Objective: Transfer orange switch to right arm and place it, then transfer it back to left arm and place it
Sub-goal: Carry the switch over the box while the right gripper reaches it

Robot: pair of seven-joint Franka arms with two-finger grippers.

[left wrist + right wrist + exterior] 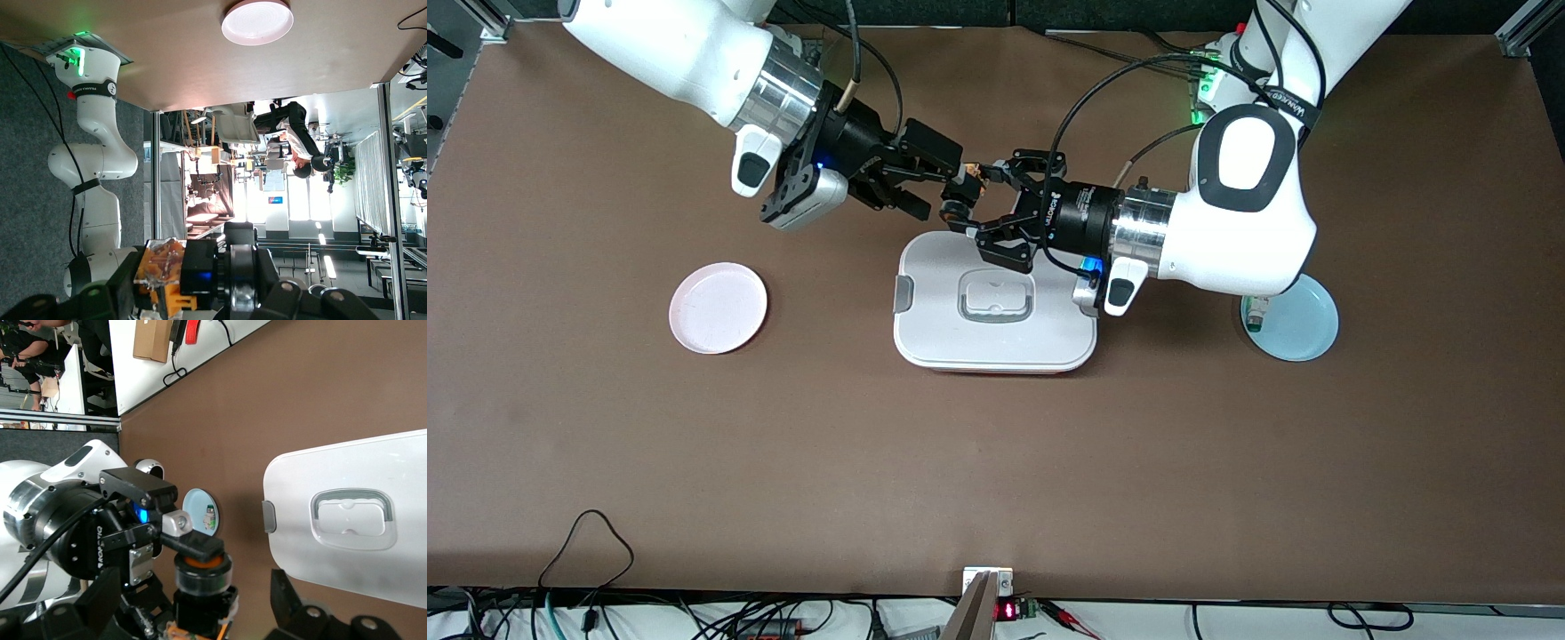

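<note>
front view has the left gripper (967, 197) clamped on the orange switch (958, 191) above the box (996, 302)'s edge nearest the arms; right gripper (931, 184) spread wide around it. "robotiq" on left wrist.

place: robotics lab | signs: two arms (1227, 222) bolted at brown desk (996, 462), aluminium framing (383, 200), loose cables (587, 542), workbenches

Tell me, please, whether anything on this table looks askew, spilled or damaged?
Nothing stands out. The box lies flat and closed, the pink plate and the blue plate sit level, and the orange switch is held by the left gripper, facing the right gripper above the table.
</note>
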